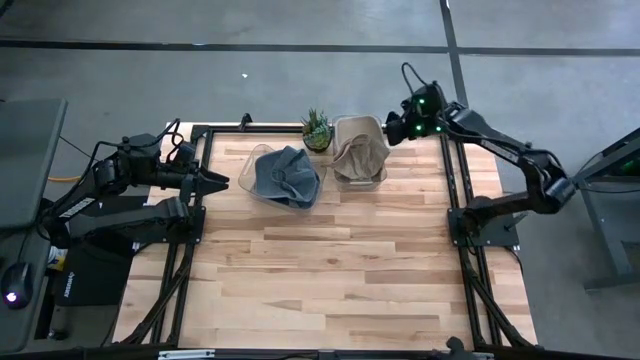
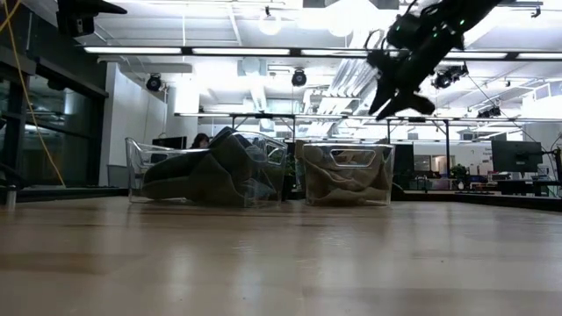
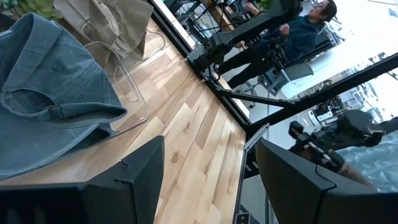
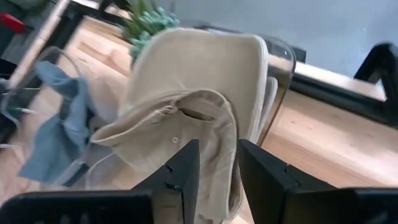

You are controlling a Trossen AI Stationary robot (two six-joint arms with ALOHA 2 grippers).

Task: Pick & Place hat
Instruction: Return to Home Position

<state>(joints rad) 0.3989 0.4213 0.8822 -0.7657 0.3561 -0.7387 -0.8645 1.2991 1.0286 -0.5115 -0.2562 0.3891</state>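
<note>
Wood table (image 1: 330, 280), 2 bins (image 2: 351, 156) at back, person (image 3: 308, 31) in bg

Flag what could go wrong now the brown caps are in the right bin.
The brown caps lie loosely piled in the right bin, and the right gripper hangs close above its edge, jaws closing: a low sweep might snag one. The small plant beside the bin could be knocked. The left gripper hangs idle over the table.

Grey concrete floor (image 1: 300, 25), bright ceiling strip lights (image 2: 219, 51), and a desk monitor (image 2: 514, 156) beyond.
</note>
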